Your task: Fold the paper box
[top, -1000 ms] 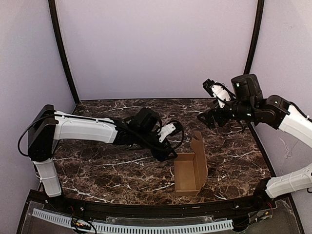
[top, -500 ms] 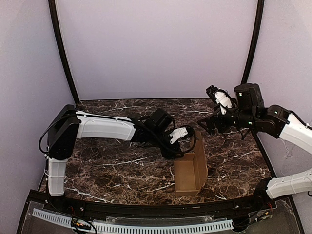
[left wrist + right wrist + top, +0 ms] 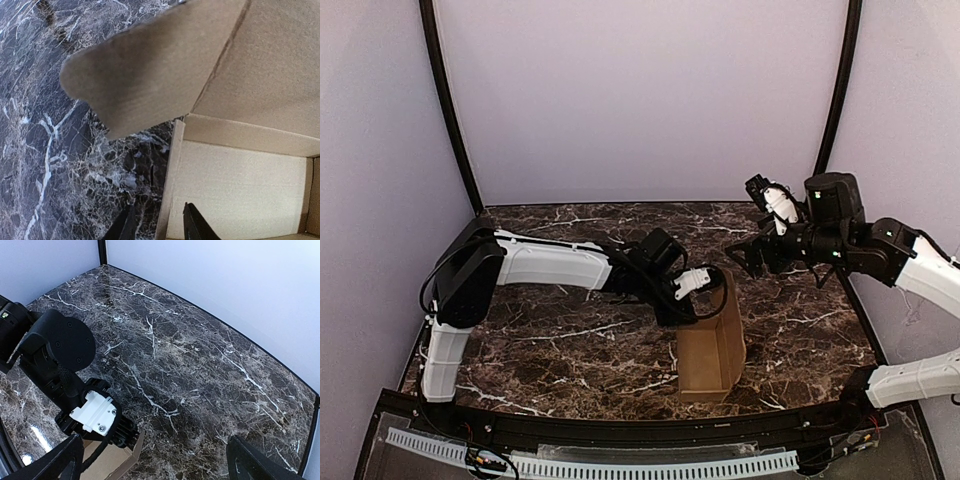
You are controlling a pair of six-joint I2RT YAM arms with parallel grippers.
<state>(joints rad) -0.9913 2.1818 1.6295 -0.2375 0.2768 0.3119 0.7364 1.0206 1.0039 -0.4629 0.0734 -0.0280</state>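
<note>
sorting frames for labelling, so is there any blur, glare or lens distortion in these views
Left wrist: the paper box flap nearest the lens is soft, out of focus, the marble table sharper, the left fingers dark silhouettes. Right wrist: a small glare patch on the marble lower left; the table's far edge bows, wide-lens distortion. Top external: even, soft light, faint shadows, sharp throughout.

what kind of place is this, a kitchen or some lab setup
Probably a robot lab booth: left arm and right arm mounted at a marble-patterned table, plain walls closing it in, one paper box to work on.
</note>
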